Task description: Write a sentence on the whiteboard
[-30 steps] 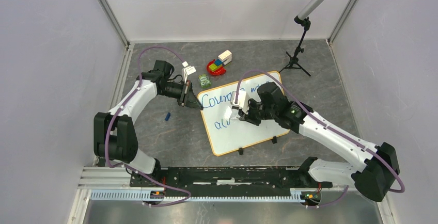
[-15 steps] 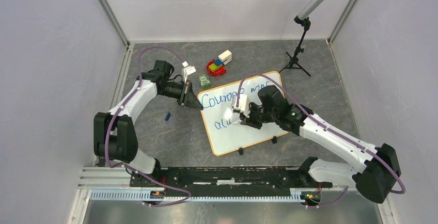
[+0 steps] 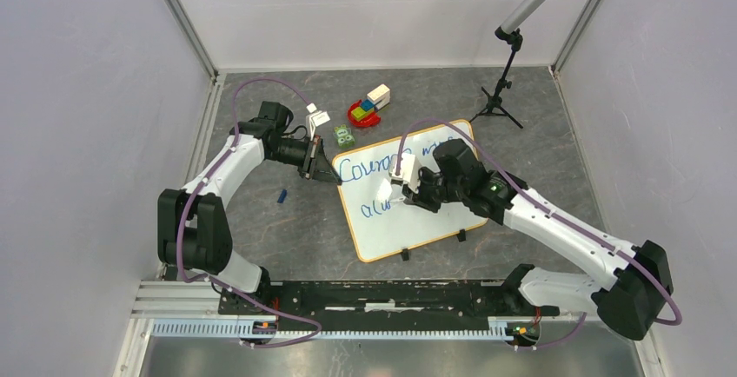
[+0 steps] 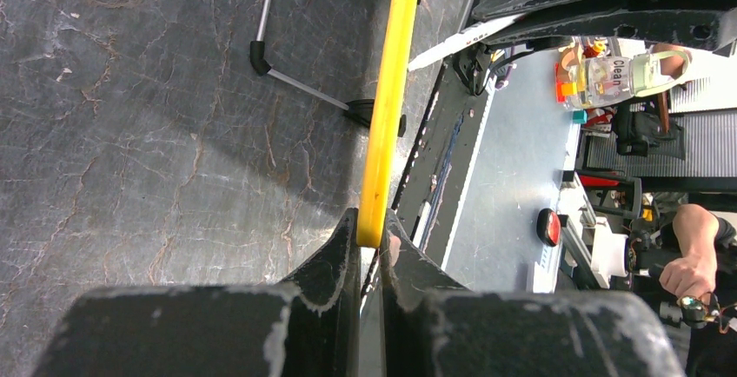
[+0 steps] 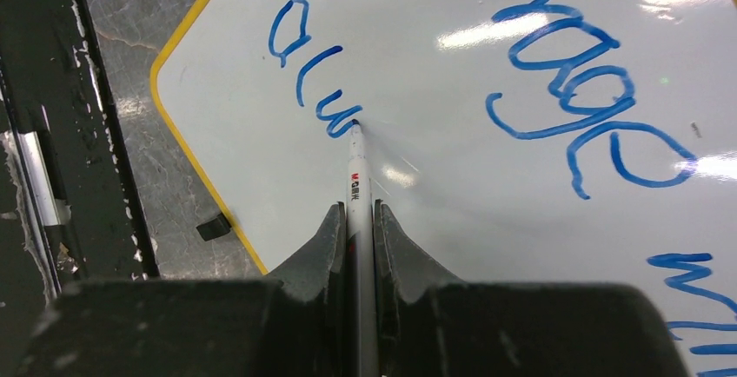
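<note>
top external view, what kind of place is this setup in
Most likely a robotics lab's enclosed test cell: plain white wall panels box in a slate-patterned table, two arms are bolted to a metal rail at its near edge, and a small tripod stand holds a pole in the far corner.

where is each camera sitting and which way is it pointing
Top external: above and behind the bases, facing down at the table; both arms show, left gripper at the whiteboard edge, right gripper over it.
Left wrist: on the left arm, looking along its shut gripper, which pinches the board's yellow rim edge-on.
Right wrist: on the right arm, looking down its gripper, shut on a marker whose tip meets the blue sentence.
Shared: top external and right wrist both show the blue writing.
</note>
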You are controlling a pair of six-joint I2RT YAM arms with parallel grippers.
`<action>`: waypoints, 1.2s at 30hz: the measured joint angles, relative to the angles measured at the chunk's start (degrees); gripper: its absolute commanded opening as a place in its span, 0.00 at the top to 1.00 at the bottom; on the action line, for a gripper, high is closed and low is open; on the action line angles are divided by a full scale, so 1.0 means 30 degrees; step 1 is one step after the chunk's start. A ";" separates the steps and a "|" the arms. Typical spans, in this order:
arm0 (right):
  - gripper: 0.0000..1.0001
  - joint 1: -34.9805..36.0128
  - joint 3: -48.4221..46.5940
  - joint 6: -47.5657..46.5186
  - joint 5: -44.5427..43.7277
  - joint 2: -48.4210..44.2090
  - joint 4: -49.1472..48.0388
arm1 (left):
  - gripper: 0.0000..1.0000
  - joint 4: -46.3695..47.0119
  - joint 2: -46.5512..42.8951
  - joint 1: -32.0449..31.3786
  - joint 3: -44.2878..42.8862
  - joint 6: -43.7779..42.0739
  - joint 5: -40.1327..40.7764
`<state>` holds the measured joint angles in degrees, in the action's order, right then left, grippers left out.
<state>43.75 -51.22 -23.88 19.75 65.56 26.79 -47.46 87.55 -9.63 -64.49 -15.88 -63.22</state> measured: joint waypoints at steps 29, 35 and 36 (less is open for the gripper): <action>1.00 0.0000 0.0131 0.0044 -0.1173 -0.0823 0.0364 | 0.98 0.0000 0.0000 0.0000 0.0000 0.0000 0.0000; 1.00 0.0000 0.0117 0.0219 -0.1137 -0.0561 0.0168 | 0.98 -0.0007 0.0000 0.0000 0.0000 0.0000 0.0000; 1.00 0.0000 0.0109 0.0226 -0.1064 -0.0503 0.0124 | 0.98 -0.0007 0.0000 0.0000 0.0000 0.0000 0.0007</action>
<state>43.75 -50.89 -23.20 16.56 64.05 27.16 -47.48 87.55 -9.63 -64.49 -15.88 -63.20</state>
